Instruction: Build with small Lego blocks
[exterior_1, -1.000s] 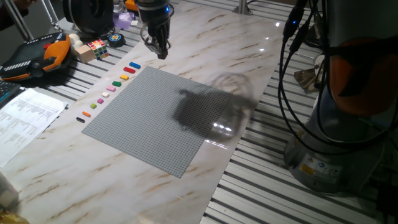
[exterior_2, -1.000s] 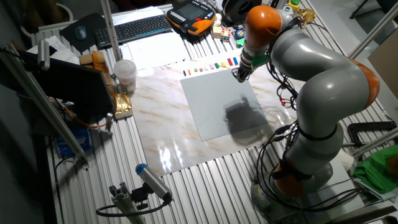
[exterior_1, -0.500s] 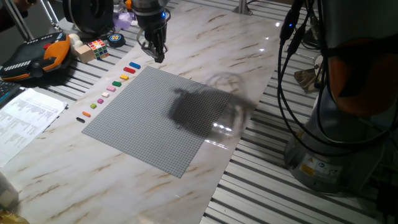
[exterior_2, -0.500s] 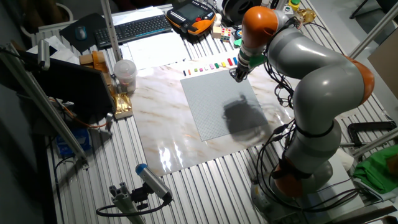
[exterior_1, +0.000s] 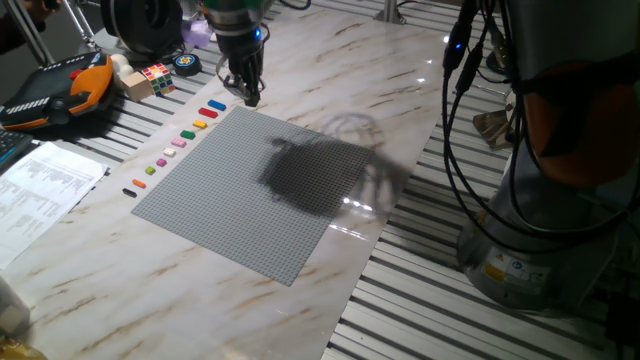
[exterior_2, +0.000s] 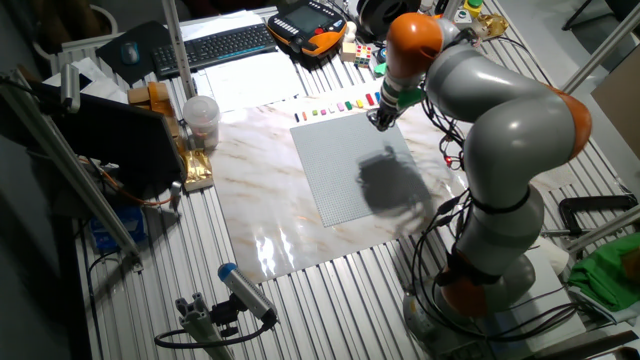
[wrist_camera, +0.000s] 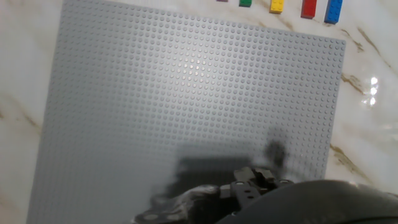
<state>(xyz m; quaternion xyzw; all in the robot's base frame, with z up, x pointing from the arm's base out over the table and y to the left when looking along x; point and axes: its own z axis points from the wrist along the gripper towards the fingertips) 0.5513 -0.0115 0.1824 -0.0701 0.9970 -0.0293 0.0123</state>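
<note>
Gripper (exterior_1: 247, 95) has shifted since a second ago: away from the marble beyond the baseplate's far corner, toward the row of small Lego blocks (exterior_1: 175, 145). It hangs high over the grey baseplate (exterior_1: 250, 190), inside that corner. The dark shadow on the plate has slid the same way.

Fingers point down, close together at the tips; nothing seen between them. Whether they are fully clenched — cannot tell, too small in both fixed views, and the hand view shows no fingertips.

Blocks lie in a single line on the marble, along the plate edge, apart from the gripper. Blue block (exterior_1: 217, 104) sits nearest it, then red block (exterior_1: 208, 112), yellow (exterior_1: 199, 124), green (exterior_1: 187, 134); paler and darker ones run on away from the gripper. In the hand view the same blue (wrist_camera: 333, 9), red (wrist_camera: 308, 7), yellow (wrist_camera: 277, 5) and green (wrist_camera: 245, 2) show at the top edge, past the plate.

Puzzle cube (exterior_1: 156, 76) and a stack of printed sheets (exterior_1: 40, 190) lie beyond the row.
</note>
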